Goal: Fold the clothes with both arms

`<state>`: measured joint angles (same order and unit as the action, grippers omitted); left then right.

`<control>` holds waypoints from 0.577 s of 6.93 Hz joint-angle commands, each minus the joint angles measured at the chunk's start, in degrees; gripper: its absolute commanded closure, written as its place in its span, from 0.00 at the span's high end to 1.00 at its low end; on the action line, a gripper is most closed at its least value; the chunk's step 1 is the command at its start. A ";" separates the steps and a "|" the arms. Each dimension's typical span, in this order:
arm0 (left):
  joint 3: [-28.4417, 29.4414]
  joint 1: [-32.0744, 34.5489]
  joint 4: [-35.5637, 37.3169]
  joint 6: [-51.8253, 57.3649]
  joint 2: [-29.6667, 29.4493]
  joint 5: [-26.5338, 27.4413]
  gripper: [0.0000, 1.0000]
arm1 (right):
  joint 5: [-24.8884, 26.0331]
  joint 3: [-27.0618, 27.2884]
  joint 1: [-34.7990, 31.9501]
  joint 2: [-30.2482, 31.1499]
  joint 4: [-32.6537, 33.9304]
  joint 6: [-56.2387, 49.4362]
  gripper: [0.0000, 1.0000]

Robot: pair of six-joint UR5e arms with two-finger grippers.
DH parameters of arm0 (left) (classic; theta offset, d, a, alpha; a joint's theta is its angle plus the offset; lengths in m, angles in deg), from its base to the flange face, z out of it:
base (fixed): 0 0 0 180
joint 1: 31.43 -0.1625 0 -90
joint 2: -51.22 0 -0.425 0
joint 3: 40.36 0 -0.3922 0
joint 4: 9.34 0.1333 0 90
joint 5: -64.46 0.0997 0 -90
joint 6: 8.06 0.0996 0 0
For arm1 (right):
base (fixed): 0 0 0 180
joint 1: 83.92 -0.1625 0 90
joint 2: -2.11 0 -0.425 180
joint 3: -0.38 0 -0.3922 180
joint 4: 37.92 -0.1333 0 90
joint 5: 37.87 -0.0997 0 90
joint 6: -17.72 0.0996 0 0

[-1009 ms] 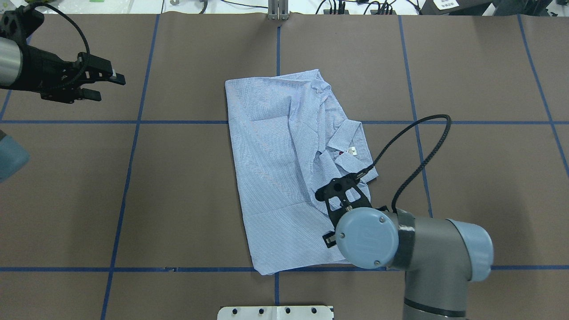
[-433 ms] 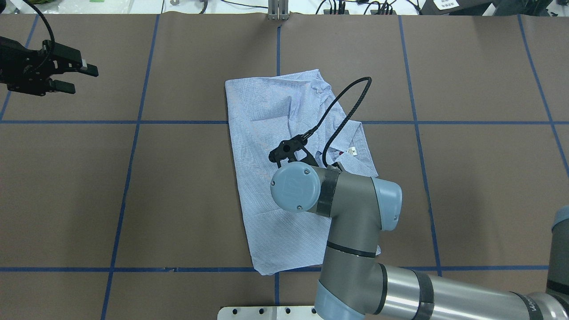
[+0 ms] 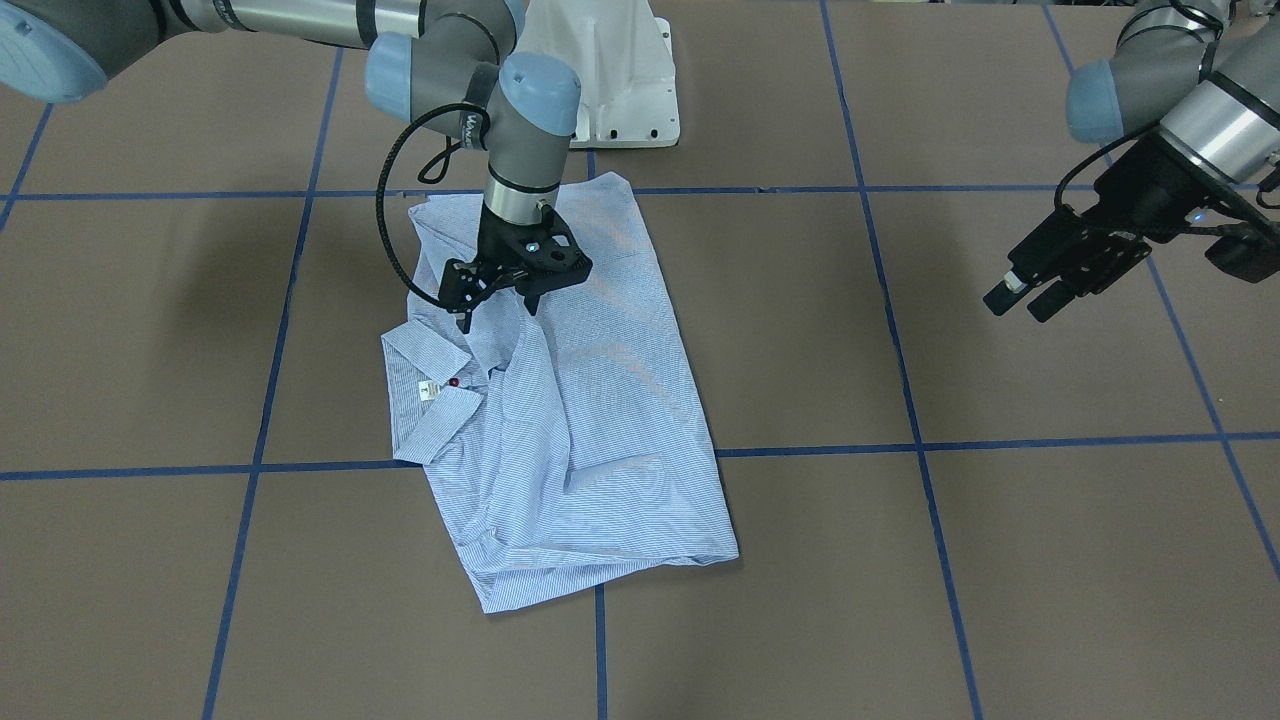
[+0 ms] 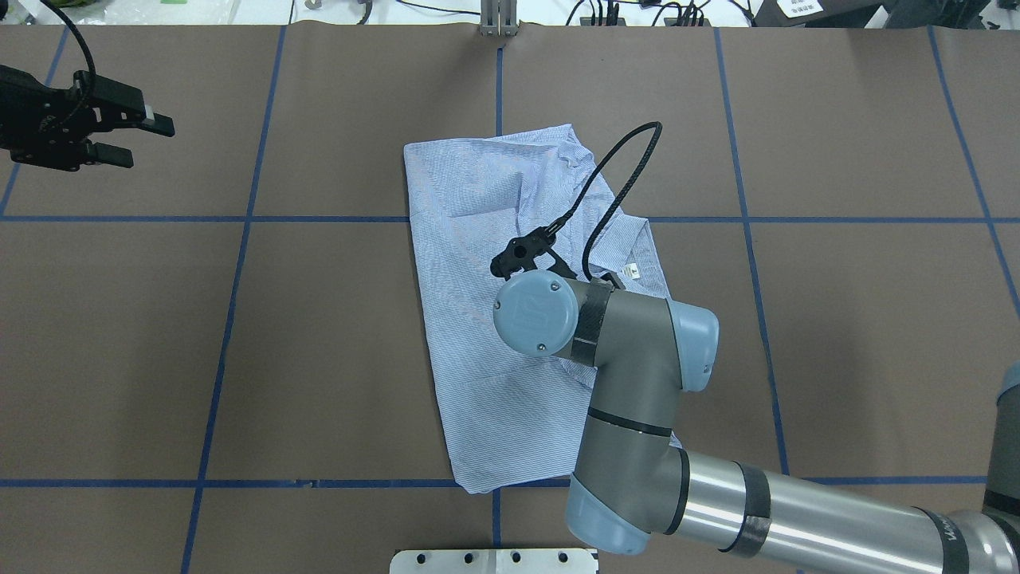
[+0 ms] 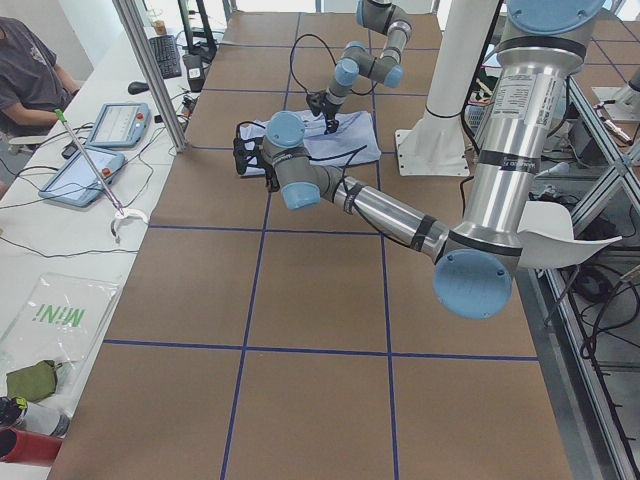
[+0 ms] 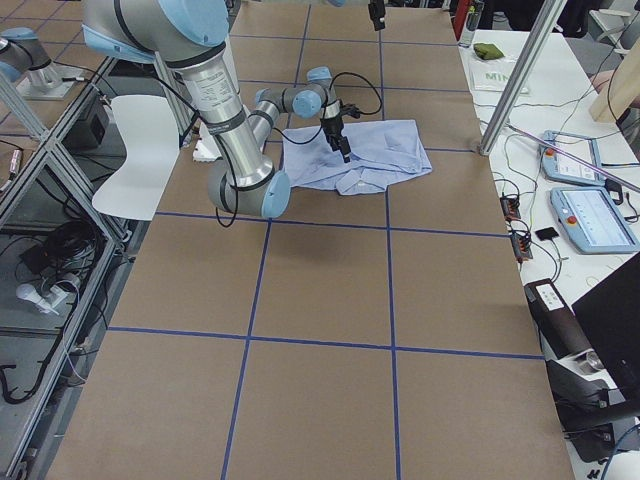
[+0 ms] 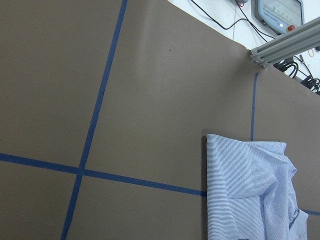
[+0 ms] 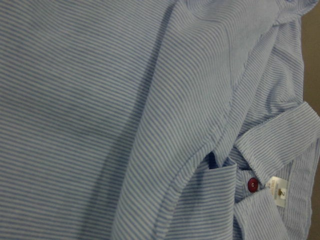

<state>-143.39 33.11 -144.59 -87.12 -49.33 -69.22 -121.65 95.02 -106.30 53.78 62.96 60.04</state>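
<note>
Scene: right claw (image 3: 498,310) is held open just above shirt (image 3: 600,420), collar side | left claw (image 3: 1018,304) is seen open, well away from shirt

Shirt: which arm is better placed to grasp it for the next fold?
Right. The right end effector is directly above the shirt, near the collar, with jaws open. The left end effector is far to the side, over the table.

Right tool (image 3: 498,305) shifted toward shirt (image 3: 600,420) middle, left tool (image 3: 1022,302) pulled back — farther outward
</note>
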 commanded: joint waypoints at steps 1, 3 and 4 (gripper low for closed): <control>-0.41 0.06 0.07 -0.05 0.00 -0.26 0.85 | -0.24 1.34 -2.21 3.43 -0.16 -3.28 1.00; -0.67 0.50 0.07 -0.05 -0.09 -1.05 0.85 | -3.38 5.90 -10.00 10.27 -0.42 -15.36 1.00; -1.46 0.59 0.42 -0.13 -0.09 -1.15 0.85 | -3.75 5.65 -13.26 14.47 -3.64 -19.17 1.00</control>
<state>-144.18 33.57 -144.43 -87.19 -49.40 -70.14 -124.32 100.14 -115.41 63.66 61.83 46.28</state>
